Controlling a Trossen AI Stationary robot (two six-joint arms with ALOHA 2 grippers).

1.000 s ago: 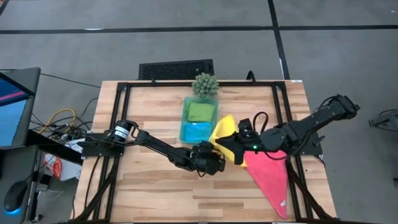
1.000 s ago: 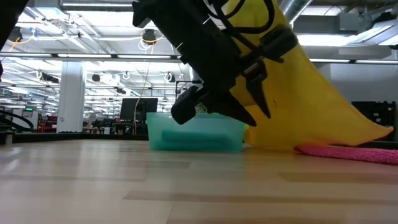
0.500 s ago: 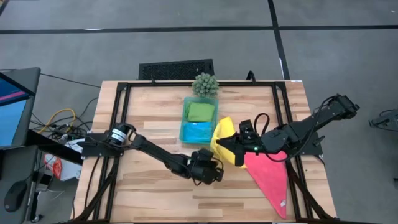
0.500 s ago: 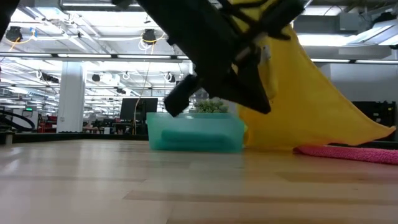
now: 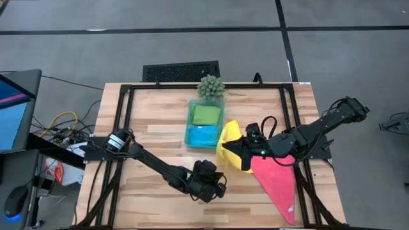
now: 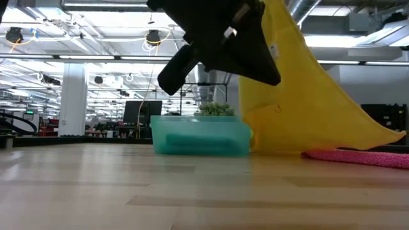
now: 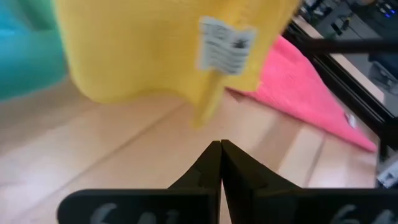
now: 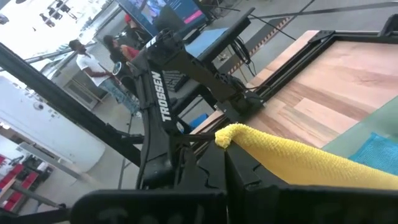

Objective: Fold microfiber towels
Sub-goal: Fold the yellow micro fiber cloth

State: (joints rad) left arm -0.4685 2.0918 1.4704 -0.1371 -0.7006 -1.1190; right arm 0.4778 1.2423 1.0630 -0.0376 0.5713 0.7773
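Left gripper (image 5: 220, 184): lower centre of the high view, above bare wood just left of the yellow towel; its two dark fingers (image 7: 231, 163) are pressed together and empty in the left wrist view; in the low view the arm crosses the top centre of the frame, in front of the yellow cloth

Right gripper (image 5: 229, 149): centre-right of the high view, pointing toward the picture's left; jaws closed on an edge of the yellow towel (image 5: 230, 137), whose rolled edge lies across the dark fingers in the right wrist view (image 8: 292, 152)

Yellow towel: lifted off the table at the gripped edge; in the low view it hangs as a tall drape in the upper right centre (image 6: 307, 102), its lower edge resting on the table beside the tray; a white care label (image 7: 222, 43) shows on it in the left wrist view

Pink towel (image 5: 278, 179): flat on the table at the lower right of the high view, tapering toward the bottom edge; partly under the right arm; touching the yellow towel

Green towel (image 5: 206, 115): folded in the far half of the tray

Blue towel (image 5: 202, 135): in the near half of the tray

Tray (image 5: 190, 121): translucent teal, upper centre of the table; left of the yellow drape in the low view (image 6: 201, 137)

Plant (image 5: 211, 87): spiky, green, at the tray's far end, near the table's top edge

Table (image 5: 153, 121): pale wood planks in a black frame
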